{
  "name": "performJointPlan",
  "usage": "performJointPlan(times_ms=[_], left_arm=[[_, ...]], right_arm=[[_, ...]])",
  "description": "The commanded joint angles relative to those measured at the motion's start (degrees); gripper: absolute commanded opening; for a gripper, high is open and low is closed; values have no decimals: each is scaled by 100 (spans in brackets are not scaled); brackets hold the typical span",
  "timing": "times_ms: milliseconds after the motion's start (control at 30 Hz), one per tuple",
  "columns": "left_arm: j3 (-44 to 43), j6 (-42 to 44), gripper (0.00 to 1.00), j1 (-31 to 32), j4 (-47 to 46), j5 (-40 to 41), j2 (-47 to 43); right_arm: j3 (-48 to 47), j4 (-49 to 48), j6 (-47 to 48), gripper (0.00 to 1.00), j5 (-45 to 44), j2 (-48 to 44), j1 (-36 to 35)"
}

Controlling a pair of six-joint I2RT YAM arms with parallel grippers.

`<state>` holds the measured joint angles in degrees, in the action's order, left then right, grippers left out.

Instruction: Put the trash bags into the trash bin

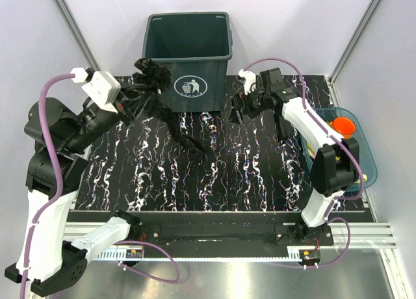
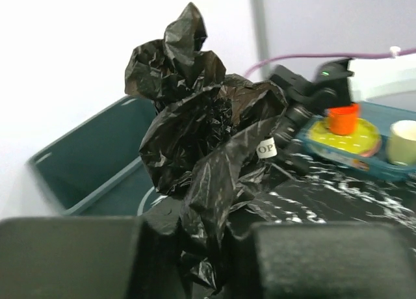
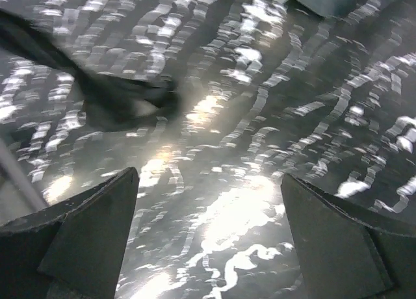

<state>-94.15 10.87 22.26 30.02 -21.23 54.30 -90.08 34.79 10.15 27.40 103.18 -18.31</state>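
The dark green trash bin (image 1: 188,52) stands at the back of the marble table, its white logo facing me. My left gripper (image 1: 130,101) is shut on the crumpled black trash bag (image 1: 148,84), held up against the bin's front left corner; a twisted tail (image 1: 185,140) hangs down onto the table. In the left wrist view the bag (image 2: 208,136) bunches up between my fingers, with the bin (image 2: 97,169) behind. My right gripper (image 1: 239,107) is open and empty just right of the bin, low over the table. In the right wrist view the bag's tail (image 3: 117,101) lies ahead.
A shallow blue tray (image 1: 361,149) at the right edge holds an orange cup (image 1: 343,126); in the left wrist view the tray (image 2: 364,162) also carries a yellow plate and a pale cup. White walls enclose the table.
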Motion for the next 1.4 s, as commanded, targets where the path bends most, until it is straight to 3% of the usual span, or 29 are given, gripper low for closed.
performJointPlan(times_ms=[0, 100, 233, 467, 767, 1033, 1167, 1267, 1367], left_arm=[[54, -691, 21, -29, -163, -1715, -8], [484, -1235, 27, -38, -505, -2961, -16], [1249, -1729, 25, -38, -1419, -3657, -61], [1627, -930, 23, -12, -1332, -4599, 186], [1680, -973, 25, 94, -1490, -4670, 493], [1874, 1, 26, 445, -700, -4311, 555], [1865, 266, 26, 551, -532, -4126, 634], [1830, 301, 25, 630, -541, -4038, 687], [1839, 353, 26, 674, -471, -3968, 687]], right_arm=[[-474, -314, -303, 100, 2397, -1156, 29], [-738, -297, -435, 100, 3261, -1728, 11], [-906, -358, -960, 100, 4000, -2310, -112], [-625, -1272, -2597, 100, 4231, -2777, -322], [-774, -1114, -2448, 100, 3888, -2425, -1219], [-458, -1782, -3124, 98, 3940, -2399, -1518], [-361, -1616, -3011, 88, 3712, -2355, -1685], [-370, -1116, -2589, 73, 3299, -2276, -1799], [-457, -677, -2361, 31, 3115, -2188, -1817]])
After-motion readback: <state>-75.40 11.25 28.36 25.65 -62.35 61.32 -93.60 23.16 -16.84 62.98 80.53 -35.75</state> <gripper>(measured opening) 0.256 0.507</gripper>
